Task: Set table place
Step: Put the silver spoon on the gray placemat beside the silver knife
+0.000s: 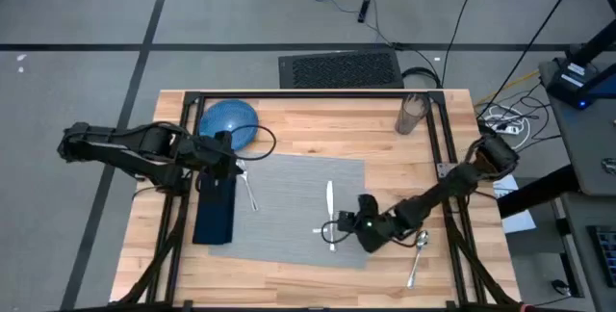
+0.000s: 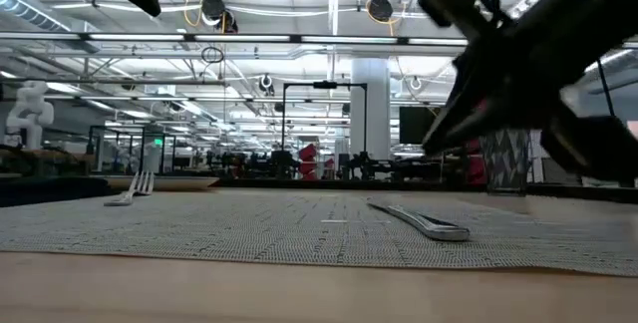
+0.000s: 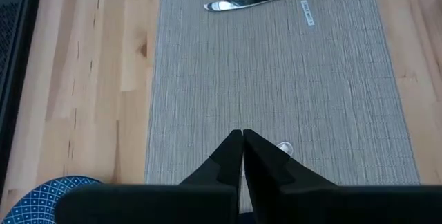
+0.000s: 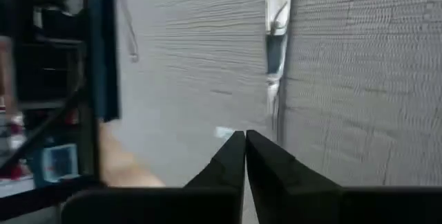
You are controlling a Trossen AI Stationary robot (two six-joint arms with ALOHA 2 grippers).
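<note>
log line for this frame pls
left gripper: shut, by fork | right gripper: shut, over placemat near knife | spoon: off mat

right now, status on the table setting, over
Left gripper shut, empty, over placemat by fork. Right gripper shut, empty, near knife. Plate, glass, spoon off mat.

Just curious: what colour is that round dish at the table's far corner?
Blue, with a fine pale pattern; the dish shows best in the high view.

2 matte-black jointed arms, each claw ending in tapered black fingers [image 3: 231, 156].
</note>
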